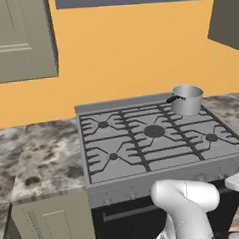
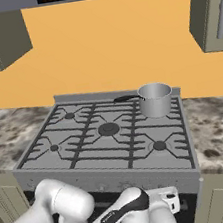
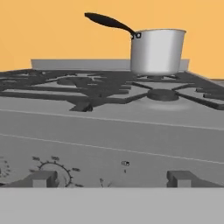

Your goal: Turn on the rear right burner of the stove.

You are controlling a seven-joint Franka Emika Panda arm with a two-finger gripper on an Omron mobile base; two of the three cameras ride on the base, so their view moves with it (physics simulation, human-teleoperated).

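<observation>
The grey stove (image 1: pixel 158 139) (image 2: pixel 107 134) has dark grates and dark burner caps. On its rear right burner stands a steel saucepan (image 1: pixel 187 100) (image 2: pixel 155 99) (image 3: pixel 157 50) with a black handle. My gripper (image 3: pixel 113 179) is open and held low, close in front of the stove's front panel (image 3: pixel 131 140). Its fingertips (image 3: pixel 43 178) stand wide apart with nothing between them. Dial marks of a knob (image 3: pixel 61 173) show just behind the left fingertip; the knob itself is mostly hidden. In the right base view my hand (image 2: pixel 168 201) hangs below the panel's right part.
The front right burner (image 3: pixel 162 94) (image 2: pixel 159 145) lies in front of the saucepan. Marbled counters (image 1: pixel 38 156) (image 2: pixel 218 133) flank the stove, with beige cabinets (image 1: pixel 53 226) below and above. A black oven door (image 1: pixel 127 221) is under the panel.
</observation>
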